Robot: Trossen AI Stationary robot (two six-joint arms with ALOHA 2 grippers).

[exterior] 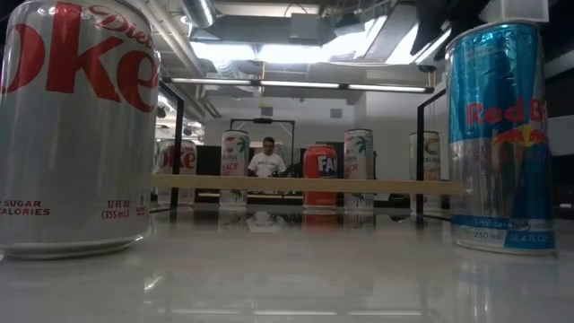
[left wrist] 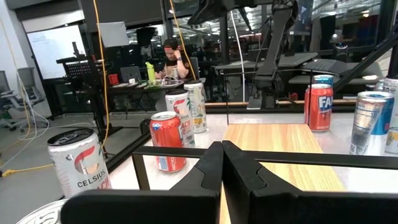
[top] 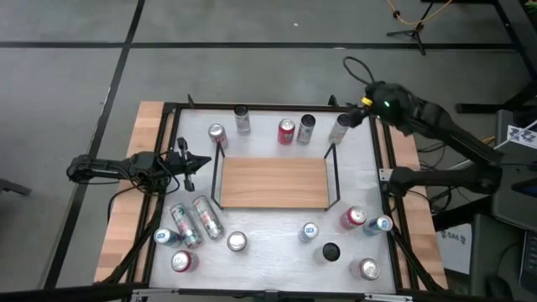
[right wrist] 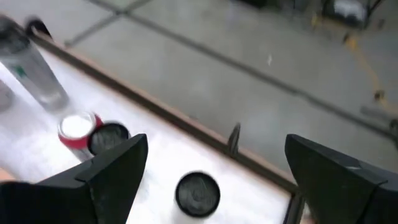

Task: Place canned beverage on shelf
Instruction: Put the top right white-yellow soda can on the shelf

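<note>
Starting at the left, we see the left pincer (top: 186,161) closed and empty, just beside the left rail of the shelf (top: 274,182). The shelf, a bare light-brown wooden board with thin black end rails, lies mid-table (top: 277,226). Our right pincer (top: 346,126) hangs wide open over a slim silver can (top: 339,129) behind the shelf's right rail.

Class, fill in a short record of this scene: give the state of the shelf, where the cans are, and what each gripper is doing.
shelf: wooden board, bare, no can on it
cans: standing and lying on the white table around the shelf
left gripper: jaws shut, holding nothing, beside the shelf's left end
right gripper: jaws open, empty, above a slim can at the far right corner
</note>
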